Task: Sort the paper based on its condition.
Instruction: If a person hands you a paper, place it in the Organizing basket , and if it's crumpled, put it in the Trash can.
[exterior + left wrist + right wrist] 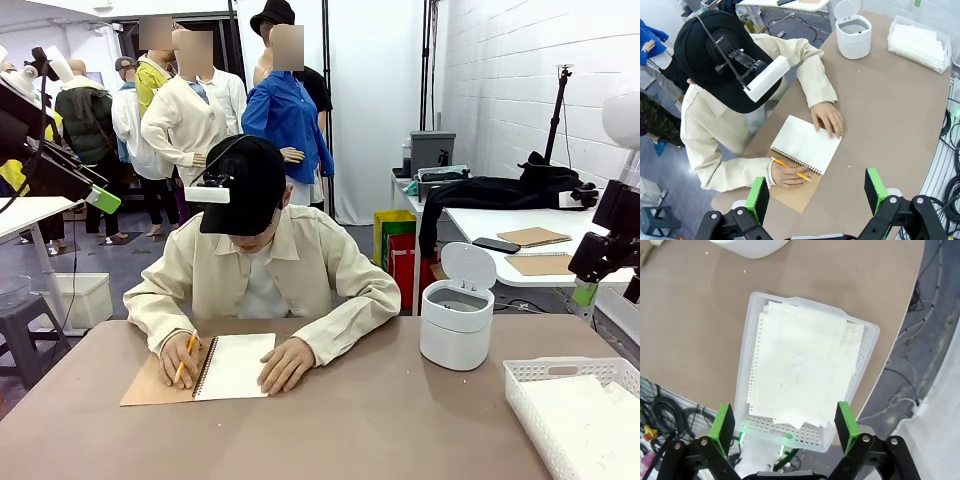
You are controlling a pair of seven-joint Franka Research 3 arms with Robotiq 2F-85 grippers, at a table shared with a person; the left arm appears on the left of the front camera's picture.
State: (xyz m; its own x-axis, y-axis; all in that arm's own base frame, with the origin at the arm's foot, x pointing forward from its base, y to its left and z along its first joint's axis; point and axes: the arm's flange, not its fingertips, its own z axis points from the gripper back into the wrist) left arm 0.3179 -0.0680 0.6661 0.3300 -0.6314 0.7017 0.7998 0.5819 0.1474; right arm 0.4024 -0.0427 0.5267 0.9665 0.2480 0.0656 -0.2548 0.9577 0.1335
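A stack of white paper (800,365) lies flat in the white slotted basket (753,335). My right gripper (784,422) hangs open straight above it, holding nothing. The same paper (590,420) in its basket (560,372) sits at the table's near right corner. My left gripper (817,195) is open and empty, high over the table's left end, looking down on the person. The person holds a yellow pencil (790,169) over the brown cover of an open spiral notebook (805,142), with the other hand resting on the white page.
A white round bin (457,322) with its lid up stands on the table's right, near the basket. The brown table (380,420) is bare in the middle. My left arm (40,150) is raised at the left, my right arm (610,235) at the right.
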